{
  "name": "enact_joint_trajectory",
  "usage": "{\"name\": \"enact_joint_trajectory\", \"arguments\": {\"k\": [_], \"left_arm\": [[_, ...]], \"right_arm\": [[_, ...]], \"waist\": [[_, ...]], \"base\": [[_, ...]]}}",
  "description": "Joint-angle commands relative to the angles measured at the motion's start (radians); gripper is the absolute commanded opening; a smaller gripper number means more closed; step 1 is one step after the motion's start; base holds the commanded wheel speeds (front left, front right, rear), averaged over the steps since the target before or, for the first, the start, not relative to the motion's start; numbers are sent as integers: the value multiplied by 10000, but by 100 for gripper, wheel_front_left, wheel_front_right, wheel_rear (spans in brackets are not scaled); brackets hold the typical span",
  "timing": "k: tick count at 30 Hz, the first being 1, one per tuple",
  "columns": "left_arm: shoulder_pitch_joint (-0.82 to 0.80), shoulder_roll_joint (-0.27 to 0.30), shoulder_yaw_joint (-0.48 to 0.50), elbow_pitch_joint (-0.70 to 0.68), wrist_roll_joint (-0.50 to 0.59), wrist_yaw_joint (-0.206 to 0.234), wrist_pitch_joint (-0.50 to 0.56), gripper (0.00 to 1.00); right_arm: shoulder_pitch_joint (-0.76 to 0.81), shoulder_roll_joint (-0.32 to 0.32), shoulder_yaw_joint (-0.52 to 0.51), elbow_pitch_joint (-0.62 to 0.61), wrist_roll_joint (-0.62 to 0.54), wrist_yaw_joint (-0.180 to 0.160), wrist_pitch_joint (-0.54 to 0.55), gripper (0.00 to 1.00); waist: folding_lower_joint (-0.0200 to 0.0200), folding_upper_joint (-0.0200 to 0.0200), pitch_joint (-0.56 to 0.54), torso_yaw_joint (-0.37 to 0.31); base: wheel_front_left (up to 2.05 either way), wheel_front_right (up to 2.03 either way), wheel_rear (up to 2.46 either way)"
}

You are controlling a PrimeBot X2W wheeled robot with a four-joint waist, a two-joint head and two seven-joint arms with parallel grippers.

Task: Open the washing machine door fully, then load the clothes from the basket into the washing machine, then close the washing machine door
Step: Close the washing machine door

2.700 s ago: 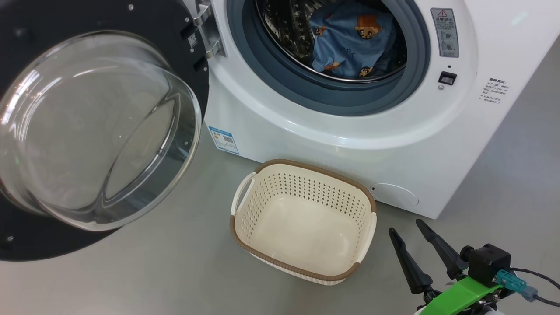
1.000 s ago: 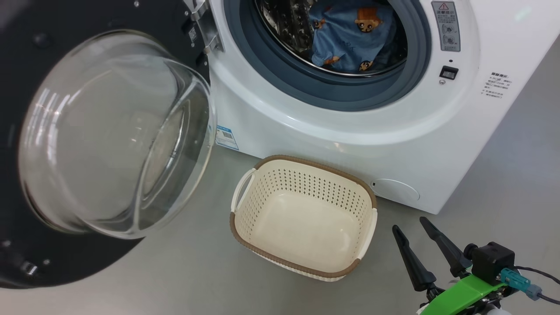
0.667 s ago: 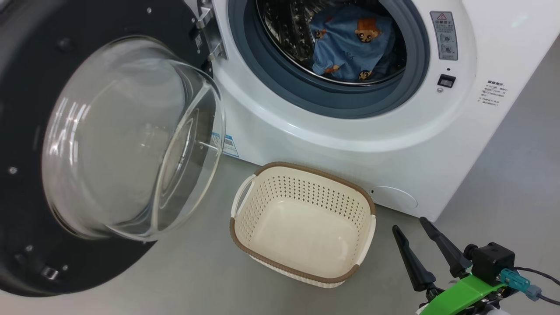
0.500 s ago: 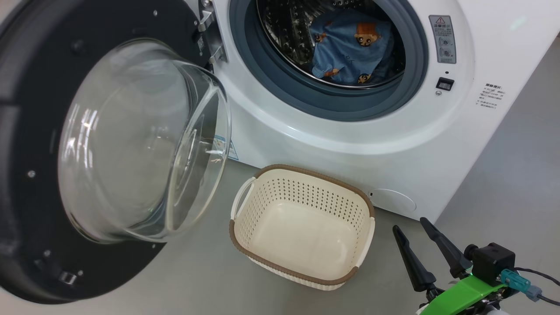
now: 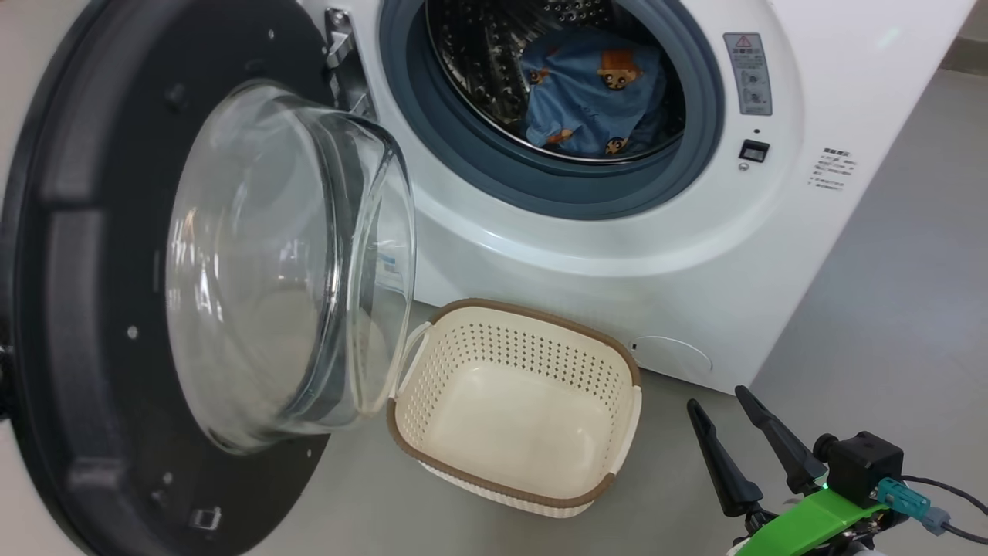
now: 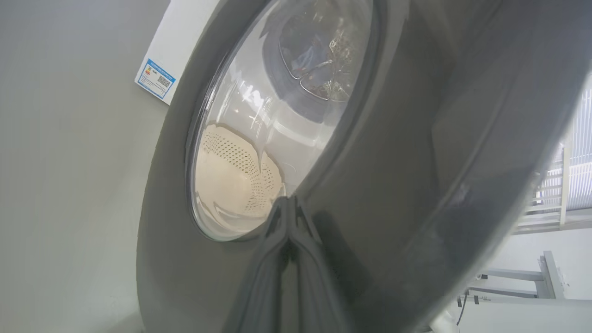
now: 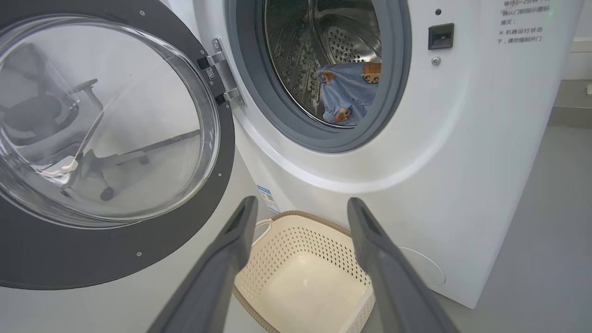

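Door (image 5: 85, 232) half-swung, pressed by shut, empty left gripper (image 6: 287, 206); slip on gloss is risked. Right gripper (image 5: 714, 398), lower right, spread wide, empty.

- On the right gripper (image 5: 714, 396): two long, tapered black fingers (image 5: 725, 471).
- Bright green bracket (image 5: 810, 519) behind them.
- Black boxy module (image 5: 863, 466), teal connector (image 5: 899, 496), thin dark cable (image 5: 945, 483).

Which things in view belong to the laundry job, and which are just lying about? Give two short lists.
Job in hand: washing machine; washing machine door; clothes in the drum; basket; left tool; right tool.

Lying about: office chair beyond the door glass; pale metal frame.
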Motion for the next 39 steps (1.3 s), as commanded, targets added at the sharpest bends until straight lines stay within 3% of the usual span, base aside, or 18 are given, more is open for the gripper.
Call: {"name": "enact_joint_trajectory", "arguments": {"k": [1,17,39], "left_arm": [[-144,402,368,-585,-237,-40,184,0],[115,38,-155,-2252,-283,-40,545,0],[-1591,-1000,-1265,-2489,349,-40,-201,0]], "right_arm": [[77,-34,130,-241,-22,14,-49,100],[120,157,58,-266,-34,14,-49,100],[-29,441,-241,-346,-85,14,-49,100]], "waist": [[0,-1,-26,-152],[0,-1,-92,-1099],[0,-1,258,-3342]], "base": [[0,0,0],[0,0,0],[0,0,0]]}}
